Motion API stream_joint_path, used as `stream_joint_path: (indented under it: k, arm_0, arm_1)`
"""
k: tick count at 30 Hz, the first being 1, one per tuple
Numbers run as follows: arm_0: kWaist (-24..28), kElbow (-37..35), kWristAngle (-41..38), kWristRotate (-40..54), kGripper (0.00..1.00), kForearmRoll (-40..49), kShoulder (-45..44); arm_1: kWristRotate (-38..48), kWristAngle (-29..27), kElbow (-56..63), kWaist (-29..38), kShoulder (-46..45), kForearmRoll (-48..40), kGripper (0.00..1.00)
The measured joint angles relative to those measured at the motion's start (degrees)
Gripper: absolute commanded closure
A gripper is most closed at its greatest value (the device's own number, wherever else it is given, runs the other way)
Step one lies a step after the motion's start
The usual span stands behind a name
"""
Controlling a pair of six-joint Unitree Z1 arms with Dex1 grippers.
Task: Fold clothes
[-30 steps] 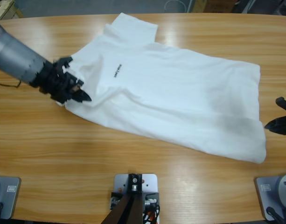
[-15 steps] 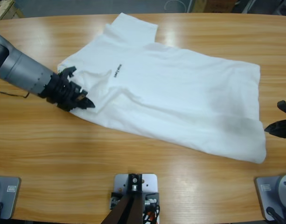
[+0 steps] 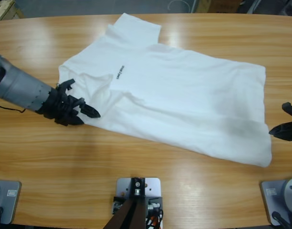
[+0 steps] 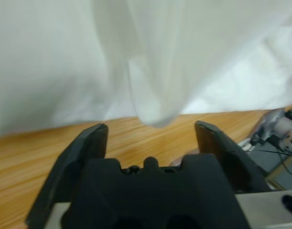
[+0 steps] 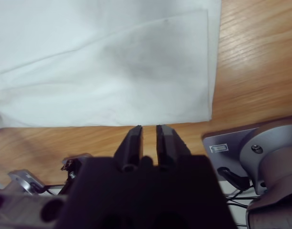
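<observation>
- A small dark logo (image 3: 119,72) is printed on the chest of the white T-shirt (image 3: 184,100); it looks like a short line of letters, but they are too small to read.
- No other text can be read.

The plain white cotton T-shirt (image 3: 184,95) bears one tiny dark chest logo (image 3: 119,72); the long wooden table (image 3: 146,191) is honey-brown with fine darker grain. Both silver-grey arms end in black grippers, left (image 3: 86,111) and right (image 3: 286,125).

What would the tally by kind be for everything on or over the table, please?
T-shirt: 1
Grippers: 2, the left gripper and the right gripper
Table: 1
Total: 4
</observation>
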Motion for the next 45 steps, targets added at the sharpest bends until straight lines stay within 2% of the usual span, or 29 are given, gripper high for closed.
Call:
stream_joint_path:
  k: [3,6,10,14,19,24,45]
  arm_0:
    - [-2.3,-1.1,4.8,0.7,0.078,0.7,-3.7]
    - [-3.0,-8.5,10.8,5.0,0.078,8.4,-5.0]
    - [-3.8,-25.0,18.6,13.9,0.078,23.0,-4.2]
    - [-6.3,-43.9,24.7,22.2,0.078,36.6,2.0]
    - [-12.7,-58.4,28.4,25.7,0.078,46.1,11.1]
    - [-15.0,-61.7,30.2,25.8,0.078,48.7,15.7]
    - [-15.2,-64.9,39.3,25.1,0.083,53.0,26.0]
  arm_1:
    - [0.0,0.4,0.1,0.0,0.0,-0.4,0.892]
    - [0.0,0.8,0.2,0.0,0.0,-0.6,0.892]
    - [0.0,1.0,0.2,0.0,0.0,-1.0,0.892]
    - [0.0,1.1,0.2,0.0,0.0,-1.1,0.892]
    - [-0.2,1.2,0.8,0.0,0.0,-1.8,0.892]
    - [-0.3,1.7,1.6,0.0,0.0,-2.6,0.892]
    - [-1.3,2.1,3.2,0.0,0.0,-3.3,0.892]
